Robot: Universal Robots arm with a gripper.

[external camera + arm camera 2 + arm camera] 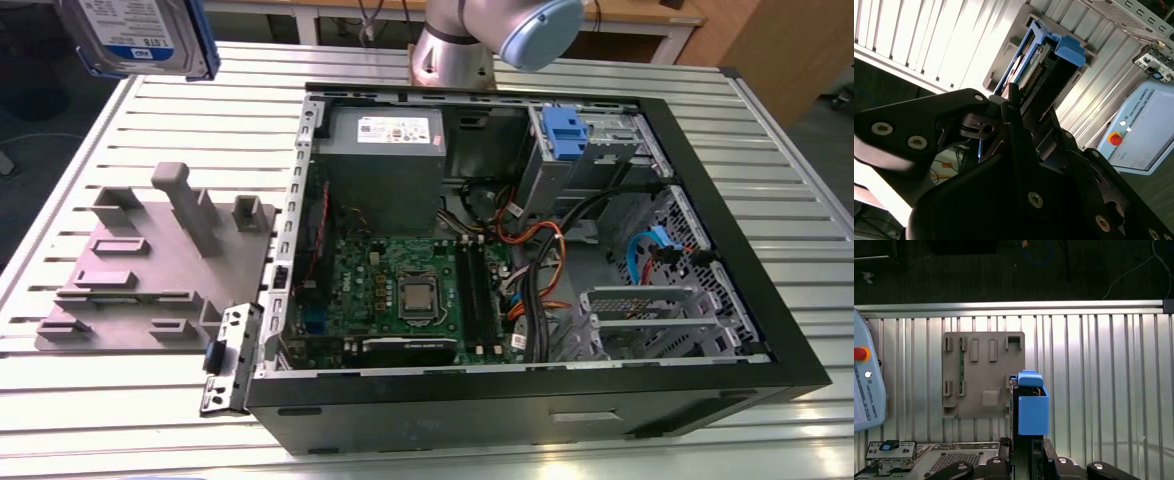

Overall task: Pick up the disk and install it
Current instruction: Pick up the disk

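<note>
A ribbed metal table (pixel 747 130) carries an open computer case (pixel 534 395), lying on its side with its black walls standing up around the board, cables and drive cage. A grey moulded fixture (pixel 147 265) sits just beside the case on the exterior view's left, with bare slats around it out to the table's edge. The arm (pixel 467 45) rises from the far side of the table, behind the case. Past it stand wooden furniture (pixel 761 50) and a dark floor (pixel 979 270).

The disk (pixel 134 35) hangs in the air above the table's far corner on the exterior view's left, well apart from the case, its white-and-blue label facing the camera. In the second wrist view the gripper (pixel 1013 102) has its black fingers (pixel 954 107) closed on the near end of the blue-railed disk (pixel 1039 65).

In the first wrist view the disk (pixel 1031 410) is seen edge-on over the fixture's (pixel 984 375) rim, where open slats begin and run to the table's rail (pixel 1014 305). A teach pendant (pixel 866 385) lies on the table near the fixture's other side.

Inside the case, the power supply (pixel 380 150) and a blue caddy (pixel 566 135) in its cage line the far wall.
</note>
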